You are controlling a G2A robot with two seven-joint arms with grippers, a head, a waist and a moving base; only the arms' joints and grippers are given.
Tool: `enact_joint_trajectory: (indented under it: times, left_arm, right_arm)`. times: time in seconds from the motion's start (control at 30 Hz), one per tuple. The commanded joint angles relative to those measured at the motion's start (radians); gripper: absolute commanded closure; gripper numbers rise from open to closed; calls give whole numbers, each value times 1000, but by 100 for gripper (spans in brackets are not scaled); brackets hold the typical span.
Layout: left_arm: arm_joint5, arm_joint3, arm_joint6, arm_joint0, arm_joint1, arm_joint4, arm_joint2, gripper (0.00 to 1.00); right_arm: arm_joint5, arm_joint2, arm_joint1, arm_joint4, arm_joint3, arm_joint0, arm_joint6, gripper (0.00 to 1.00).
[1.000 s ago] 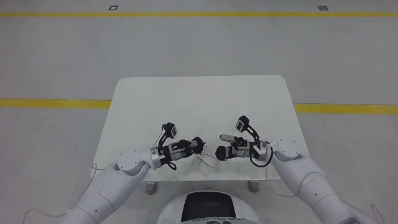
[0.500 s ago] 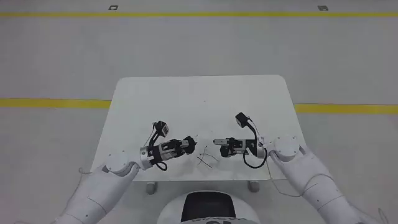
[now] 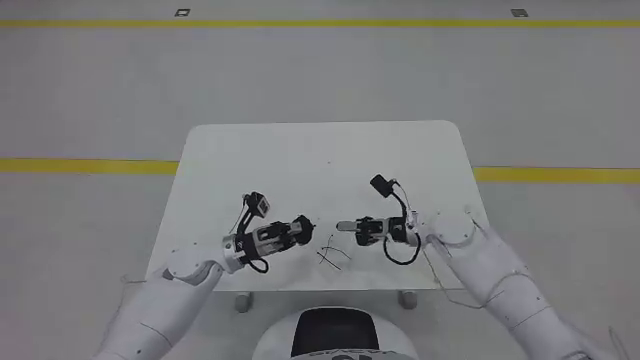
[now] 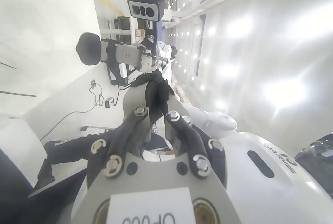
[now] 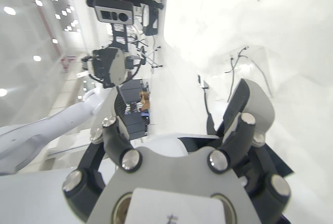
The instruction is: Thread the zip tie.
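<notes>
Thin black zip ties (image 3: pixel 330 256) lie loose on the white table (image 3: pixel 320 150) near its front edge, between and just in front of the two grippers. My left gripper (image 3: pixel 303 227) hovers to their left, its fingers (image 4: pixel 156 90) pressed together with a crumpled black thing held between them. My right gripper (image 3: pixel 346 227) faces it from the right, with its fingers (image 5: pixel 240 97) spread wide and empty. Each wrist view looks across at the other gripper: the right one (image 4: pixel 89 49) and the left one (image 5: pixel 111 70). Two thin dark strands (image 4: pixel 15 93) show on the tabletop in the left wrist view.
The table's back and sides are bare white surface, with a small dark speck (image 3: pixel 327 163) near the middle. Yellow floor lines (image 3: pixel 90 166) run behind the table.
The left gripper has drawn back to the left, away from the zip ties. The right gripper has lowered slightly and shifted left. The zip ties stay on the table.
</notes>
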Motion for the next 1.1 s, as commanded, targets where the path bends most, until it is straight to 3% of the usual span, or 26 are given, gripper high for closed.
enact_joint_trajectory:
  times: [0.0,0.1,0.17,0.33,0.57,0.8,1.07]
  left_arm:
    - [0,-6,-3,17,-1,0,-28,100]
    - [0,-13,-6,38,-4,2,-59,100]
    - [0,-13,-14,49,-8,3,-76,100]
    - [0,-10,-28,59,-20,12,-89,100]
    - [0,14,-43,43,-39,24,-77,100]
    - [0,16,-54,50,-50,32,-95,100]
    - [0,5,-66,74,-59,43,-129,100]
  right_arm:
    - [57,-18,0,-79,-26,19,-4,0]
    - [116,-50,-2,-169,-59,41,1,0]
    - [115,-89,-2,-264,-93,54,26,0]
    - [115,-89,-2,-264,-93,54,26,0]
    - [111,-97,-2,-279,-95,54,21,0]
    - [119,-179,-22,-358,-84,149,96,0]
    - [101,-303,-75,-364,24,260,108,0]
